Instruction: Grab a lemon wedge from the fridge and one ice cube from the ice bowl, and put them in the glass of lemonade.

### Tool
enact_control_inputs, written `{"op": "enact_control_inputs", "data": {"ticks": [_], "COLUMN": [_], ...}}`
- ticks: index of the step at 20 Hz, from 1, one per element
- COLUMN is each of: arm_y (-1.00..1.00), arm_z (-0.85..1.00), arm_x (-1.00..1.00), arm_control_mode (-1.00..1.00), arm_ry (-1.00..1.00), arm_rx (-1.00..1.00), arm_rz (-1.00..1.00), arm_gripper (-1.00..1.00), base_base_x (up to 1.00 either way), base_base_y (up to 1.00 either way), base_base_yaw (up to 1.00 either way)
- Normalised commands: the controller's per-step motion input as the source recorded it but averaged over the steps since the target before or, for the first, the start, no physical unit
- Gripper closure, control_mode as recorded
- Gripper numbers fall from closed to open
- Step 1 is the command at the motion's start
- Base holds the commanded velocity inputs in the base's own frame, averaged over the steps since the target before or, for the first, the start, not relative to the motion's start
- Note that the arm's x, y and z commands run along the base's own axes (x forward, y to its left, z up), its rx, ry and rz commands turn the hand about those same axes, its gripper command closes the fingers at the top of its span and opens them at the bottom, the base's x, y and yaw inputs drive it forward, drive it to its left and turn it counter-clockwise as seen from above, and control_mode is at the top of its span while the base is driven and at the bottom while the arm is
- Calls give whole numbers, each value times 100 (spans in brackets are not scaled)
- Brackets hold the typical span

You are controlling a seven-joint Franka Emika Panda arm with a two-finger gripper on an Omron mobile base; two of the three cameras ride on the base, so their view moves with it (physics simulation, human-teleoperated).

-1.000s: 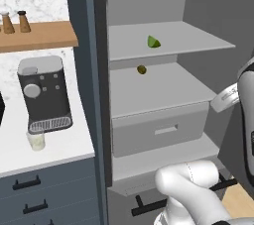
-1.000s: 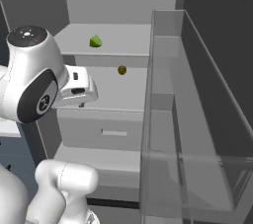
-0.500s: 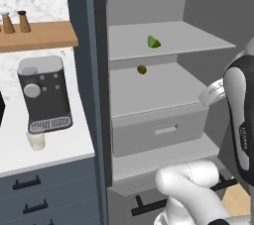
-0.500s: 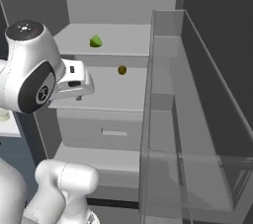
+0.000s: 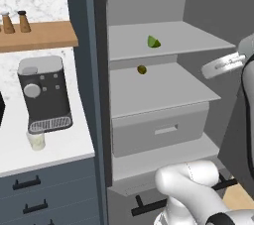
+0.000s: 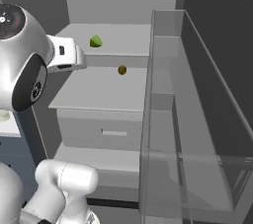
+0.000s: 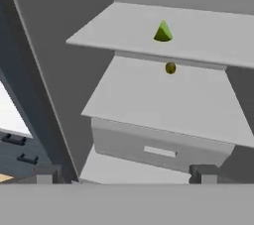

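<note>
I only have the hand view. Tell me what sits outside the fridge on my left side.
Observer: In the left base view a coffee machine stands on a white counter, with the glass of lemonade just in front of it.
Operator: Give me the door position.
Observer: The fridge door is swung fully open to the right; the right base view shows its clear door bins.
Operator: Report what's above the coffee machine.
Observer: A wooden shelf with two small brown shakers.
</note>
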Motion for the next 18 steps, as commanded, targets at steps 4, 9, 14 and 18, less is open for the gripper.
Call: {"op": "enact_control_inputs", "data": {"ticks": [4, 9, 14, 18], "arm_y": [1, 0, 0, 2], "arm_z": [44, -32, -27, 10], "arm_x": [100, 100, 78, 0], "arm_control_mode": [-100, -100, -100, -100], "arm_ry": [-8, 4, -2, -20], "arm_rx": [16, 9, 8, 6], "arm_rz": [-18, -15, -8, -4], "arm_gripper": [-100, -100, -100, -100], "base_base_x": [0, 0, 0, 0], "base_base_y": [0, 0, 0, 0], "base_base_yaw": [0, 0, 0, 0]}}
